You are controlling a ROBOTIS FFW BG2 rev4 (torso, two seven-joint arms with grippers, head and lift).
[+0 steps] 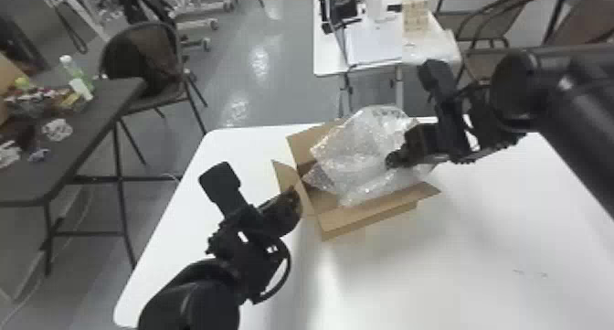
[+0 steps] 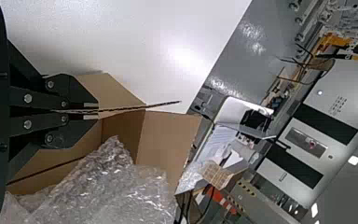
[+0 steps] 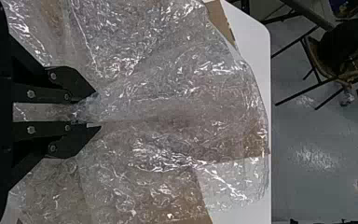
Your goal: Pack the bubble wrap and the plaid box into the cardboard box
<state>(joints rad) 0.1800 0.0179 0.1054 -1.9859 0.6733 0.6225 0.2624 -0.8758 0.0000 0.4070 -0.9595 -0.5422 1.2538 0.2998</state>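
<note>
Right pincer [image 3: 97,109] has the bubble wrap [image 1: 365,155] bunched in its grip, just right of centre in the head view, over the cardboard box [image 1: 370,220], presumably for packing. Left pincer [image 2: 97,111] clamps a flap [image 1: 284,176], likely keeping the mouth clear.

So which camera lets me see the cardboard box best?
The head view: it takes in the cardboard box and its open flaps together. The left wrist view shows flaps and an inner wall up close, partly behind bubble wrap; the right wrist view shows patches, mostly through the bubble wrap.
</note>
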